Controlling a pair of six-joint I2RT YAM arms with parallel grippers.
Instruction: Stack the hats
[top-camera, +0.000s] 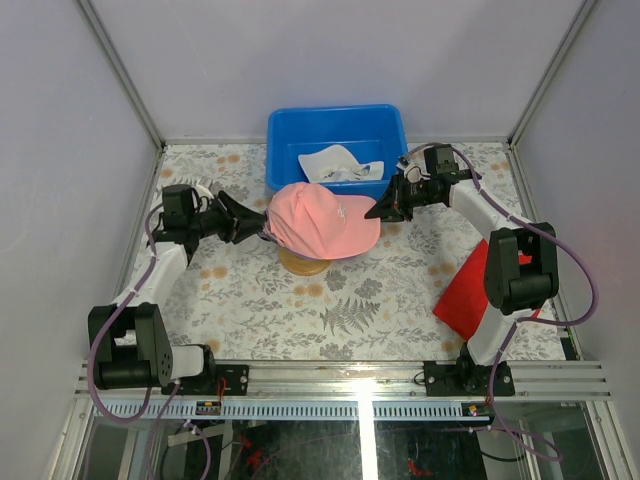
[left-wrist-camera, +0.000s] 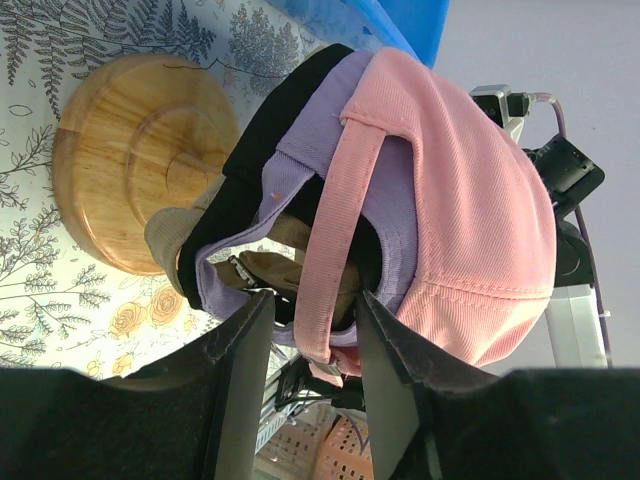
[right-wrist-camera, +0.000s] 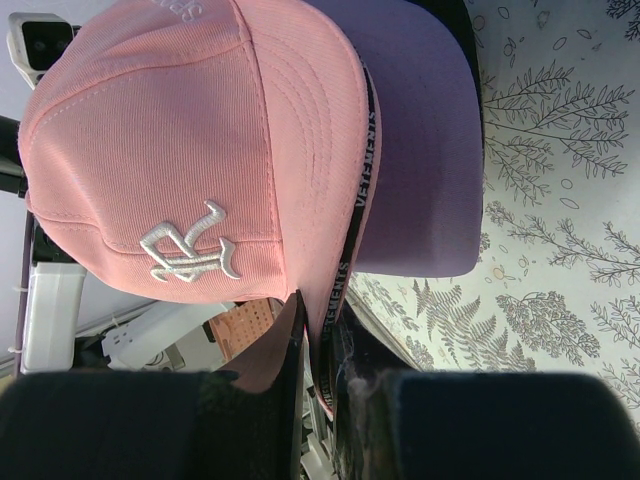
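Observation:
The pink cap (top-camera: 322, 222) sits on top of the stack on a wooden dome (top-camera: 303, 262). In the left wrist view the pink cap (left-wrist-camera: 470, 220) covers the lavender cap (left-wrist-camera: 320, 150), the black cap (left-wrist-camera: 290, 110) and a bit of the tan cap (left-wrist-camera: 165, 240). My left gripper (top-camera: 258, 228) is open, its jaws either side of the pink back strap (left-wrist-camera: 330, 250). My right gripper (top-camera: 380, 210) is shut on the pink cap's brim (right-wrist-camera: 330, 180), with the lavender brim (right-wrist-camera: 420, 150) under it. The white cap (top-camera: 340, 165) lies in the blue bin (top-camera: 285, 125).
The blue bin stands at the back centre, just behind the stack. A flat red cloth (top-camera: 465, 290) lies at the right by the right arm's base. The wooden dome's round base (left-wrist-camera: 130, 160) rests on the floral tablecloth (top-camera: 340, 310).

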